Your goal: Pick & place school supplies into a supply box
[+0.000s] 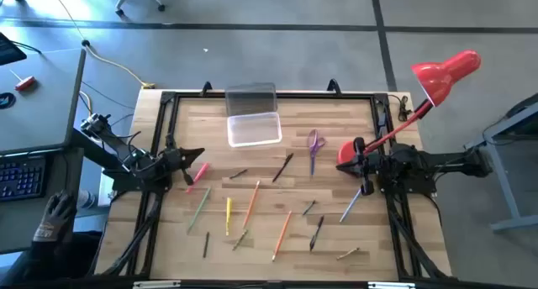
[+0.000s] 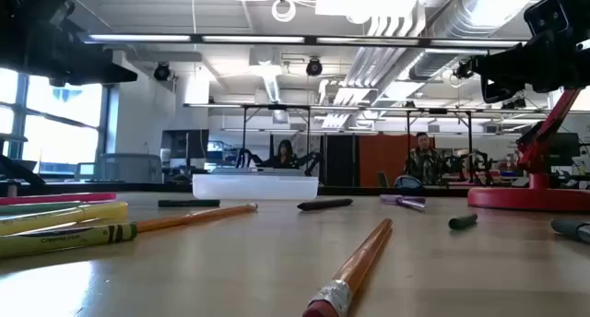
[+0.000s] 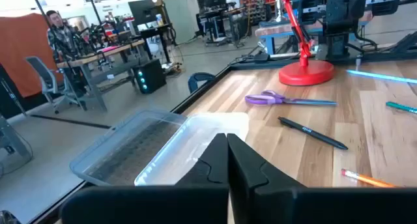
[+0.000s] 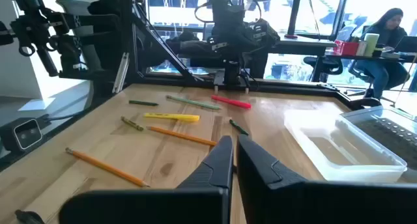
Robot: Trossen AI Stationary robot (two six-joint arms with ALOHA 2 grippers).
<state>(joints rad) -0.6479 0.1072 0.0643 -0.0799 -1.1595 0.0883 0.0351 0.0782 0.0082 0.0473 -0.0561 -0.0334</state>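
Note:
The supply box stands at the table's far middle, a clear case with its greyish lid folded back. The school supplies lie loose on the wood: a pink marker, a green pencil, a yellow one, orange pencils, a black pen, purple scissors and a silver pen. My left gripper hovers shut at the left side, pointing toward the box. My right gripper hovers shut at the right side, beside the lamp's base. Neither holds anything.
A red desk lamp stands with its round base on the table's right part, its arm slanting up to the shade beyond the far right corner. A black frame runs along the table's edges. A desk with a keyboard stands to the left.

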